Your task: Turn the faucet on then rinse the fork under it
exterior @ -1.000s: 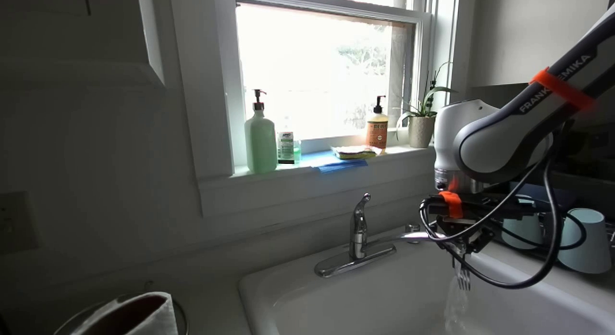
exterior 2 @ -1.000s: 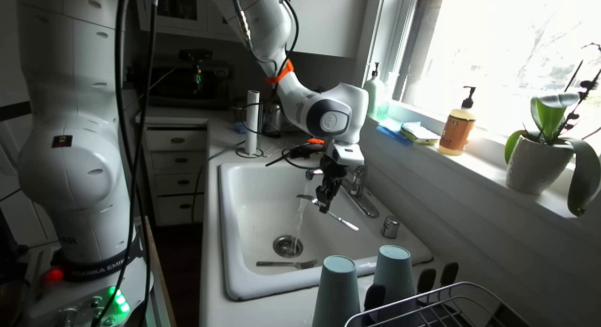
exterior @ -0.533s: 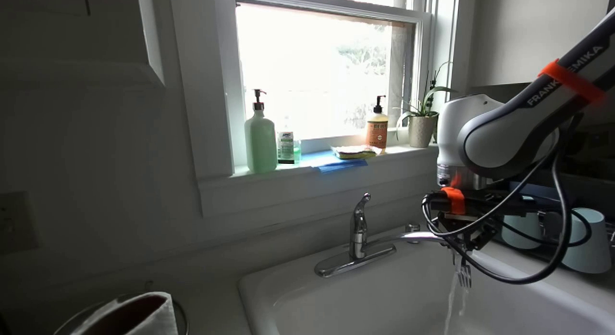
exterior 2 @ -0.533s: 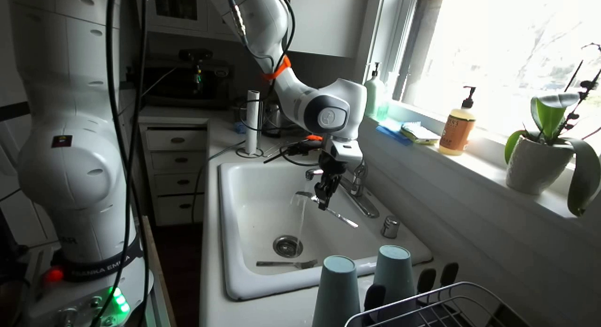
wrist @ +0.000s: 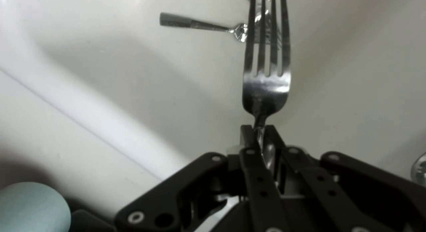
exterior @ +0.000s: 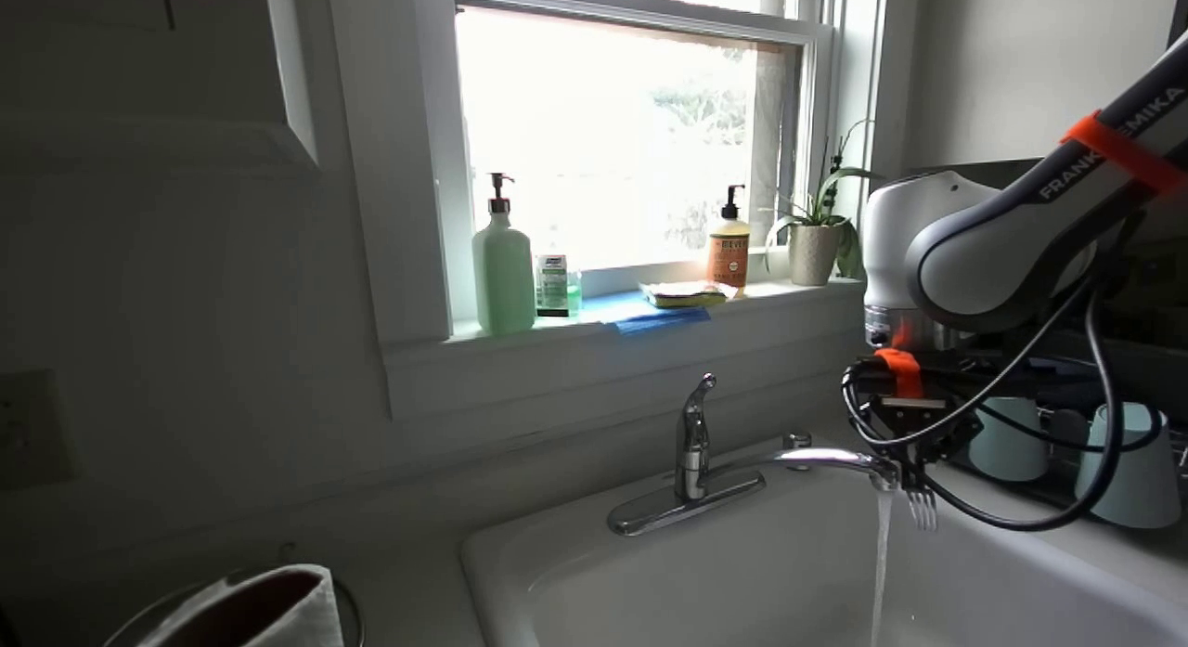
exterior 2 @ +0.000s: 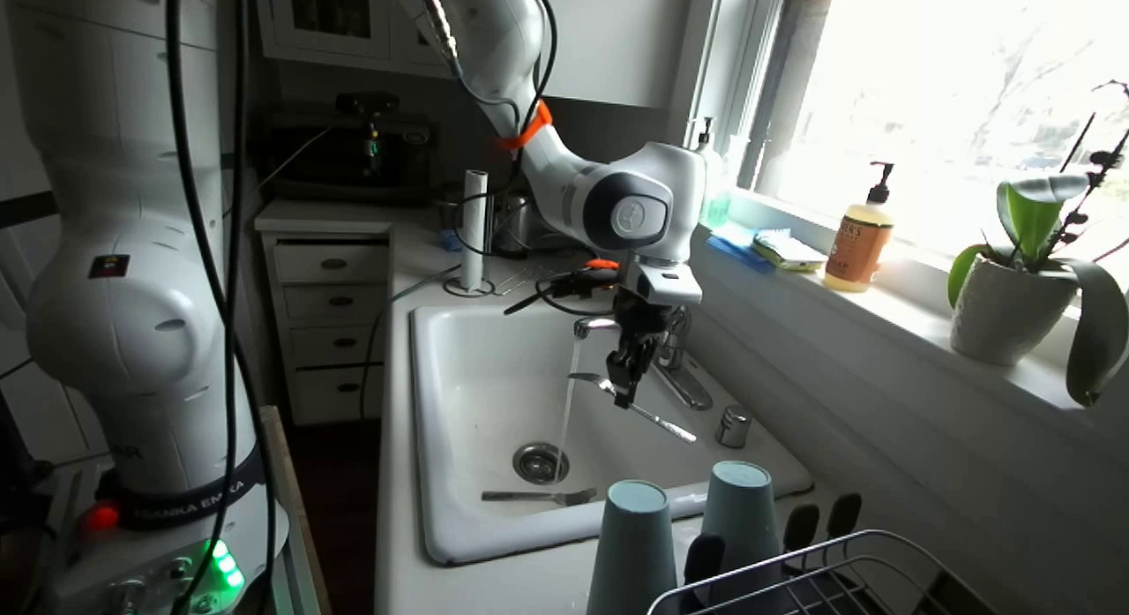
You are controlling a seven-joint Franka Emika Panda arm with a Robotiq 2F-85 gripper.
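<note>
1. While the arm reaches across the sink and bends down at the wrist, the tool is clamped on the fork, pinching it at the neck with the tines out in front.
2. Compared with half a second ago, arm and fork have shifted, rightward in an exterior view. Water that was breaking over the tines now drops as one narrow stream, the tines just beside it.
3. The end of the spout, then hidden, now shows right next to the tool; whether they touch cannot be told.
4. That spout belongs to the faucet, which stands on the sink's back ledge, lever upright, water running.
5. Below the fork, the basin floor gives open room around the drain; a second fork lies near it.
6. The rounded rim makes the edge, with two upturned tumblers and a wire dish rack past one side.
7. Farthest off, the windowsill carries an amber pump soap bottle and a potted orchid.
</note>
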